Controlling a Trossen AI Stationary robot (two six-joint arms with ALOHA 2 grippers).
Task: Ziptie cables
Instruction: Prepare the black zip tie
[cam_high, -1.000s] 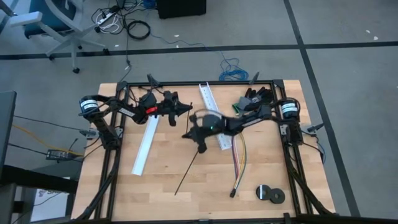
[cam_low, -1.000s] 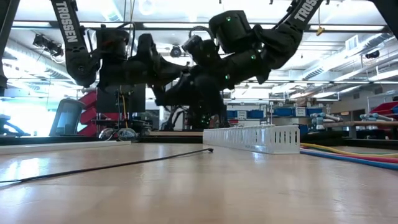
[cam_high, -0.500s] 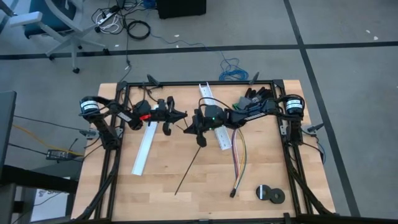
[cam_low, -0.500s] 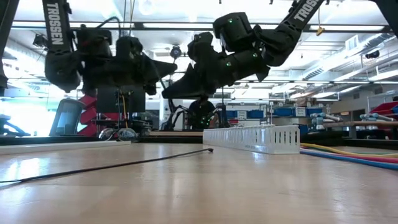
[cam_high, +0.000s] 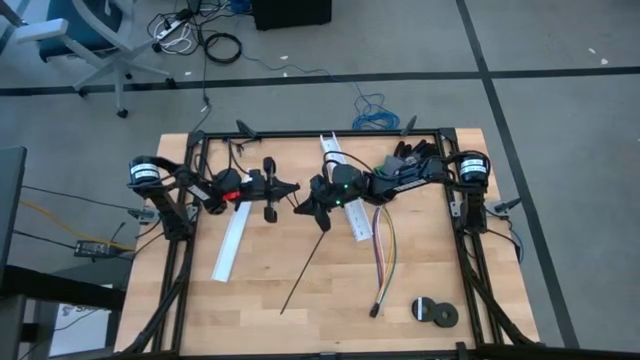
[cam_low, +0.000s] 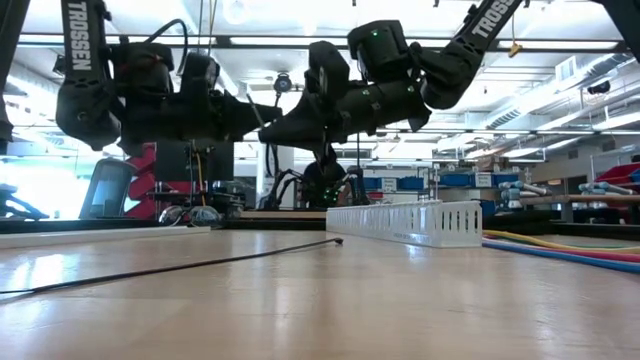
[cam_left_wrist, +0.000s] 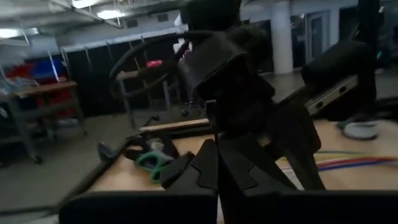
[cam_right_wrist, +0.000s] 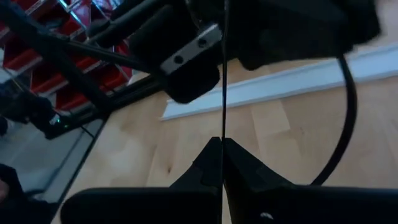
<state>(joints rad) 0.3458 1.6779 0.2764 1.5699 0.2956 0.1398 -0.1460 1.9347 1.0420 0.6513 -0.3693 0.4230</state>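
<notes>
Your cables (cam_high: 384, 252) lie loose on the wooden table (cam_high: 330, 310), right of centre: thin yellow, pink and purple wires running from beside the white slotted channel (cam_high: 345, 187) toward the near edge, joined at a small dark end. In the low view they show as yellow, blue and pinkish lines (cam_low: 560, 247) flat on the wood at the far right.

One ziptie (cam_high: 302, 268) rests on the table, a thin black strip lying diagonally left of the cables, untouched.

Both grippers hang above the table's middle, tips nearly meeting. Your left gripper (cam_high: 291, 188) is clenched, and a thin black strand (cam_left_wrist: 216, 155) runs through its tips. Your right gripper (cam_high: 300, 204) is also pinched tight on a thin black strand (cam_right_wrist: 223, 81), probably a ziptie held between the two, though the line is too fine to be sure.

A second white channel (cam_high: 236, 228) lies under the left arm. Two black tape rolls (cam_high: 435, 312) sit at the near right corner.
</notes>
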